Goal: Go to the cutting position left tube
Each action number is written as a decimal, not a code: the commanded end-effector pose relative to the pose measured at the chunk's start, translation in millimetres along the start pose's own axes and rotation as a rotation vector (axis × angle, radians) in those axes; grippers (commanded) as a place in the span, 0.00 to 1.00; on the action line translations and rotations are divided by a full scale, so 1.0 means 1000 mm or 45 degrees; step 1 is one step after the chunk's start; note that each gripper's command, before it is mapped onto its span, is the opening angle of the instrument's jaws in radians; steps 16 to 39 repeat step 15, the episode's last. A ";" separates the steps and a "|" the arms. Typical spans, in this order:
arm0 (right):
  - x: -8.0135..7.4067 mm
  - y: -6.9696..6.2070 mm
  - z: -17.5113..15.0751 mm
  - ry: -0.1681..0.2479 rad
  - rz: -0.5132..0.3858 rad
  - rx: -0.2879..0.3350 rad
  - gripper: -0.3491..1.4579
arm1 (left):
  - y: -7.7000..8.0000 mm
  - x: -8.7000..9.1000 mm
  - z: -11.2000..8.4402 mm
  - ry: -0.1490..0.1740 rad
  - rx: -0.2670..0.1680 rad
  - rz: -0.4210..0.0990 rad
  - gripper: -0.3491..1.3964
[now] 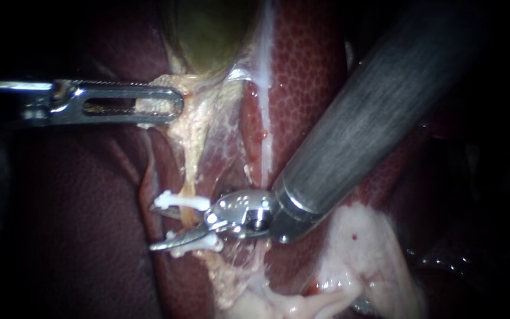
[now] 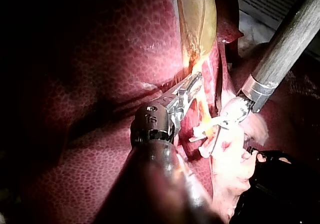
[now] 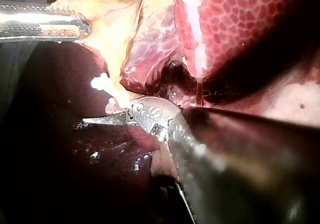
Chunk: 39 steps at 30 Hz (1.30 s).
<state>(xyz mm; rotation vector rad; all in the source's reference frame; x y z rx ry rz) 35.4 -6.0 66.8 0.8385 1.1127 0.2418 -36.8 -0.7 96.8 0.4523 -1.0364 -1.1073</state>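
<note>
The left instrument [image 1: 169, 106], its slotted steel jaws clamped on pale yellow tissue [image 1: 193, 127] under the greenish gallbladder [image 1: 208, 35], holds the thin yellowish left tube [image 1: 190, 177] taut. The right instrument [image 1: 162, 228] has its blades gaping astride that tube, between two white plastic clips [image 1: 178, 202], likely ready to cut.

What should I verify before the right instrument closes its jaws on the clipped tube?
1. Right instrument jaws open: ok.
2. Tube lies between those jaws: ok.
3. Upper clip sits outside the jaws: ok.
4. Lower clip clear of the lower jaw: cannot tell; they overlap in the endoscope view.
5. Left instrument jaws shut on tissue: ok.
6. Jaw tips clear of the liver behind them: cannot tell.
</note>
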 end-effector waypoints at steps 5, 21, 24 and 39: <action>-0.0001 0.0003 0.0000 0.000 0.008 0.000 0.91 | 0.0000 0.0000 0.0000 0.000 0.000 0.000 0.00; -0.0002 0.0003 -0.0001 -0.001 0.007 0.001 0.91 | 0.0000 0.0000 0.0000 0.000 0.000 0.000 0.00; -0.0002 0.0003 -0.0001 -0.001 0.007 0.001 0.91 | 0.0000 0.0000 0.0000 0.000 0.000 0.000 0.00; -0.0002 0.0003 -0.0001 -0.001 0.007 0.001 0.91 | 0.0000 0.0000 0.0000 0.000 0.000 0.000 0.00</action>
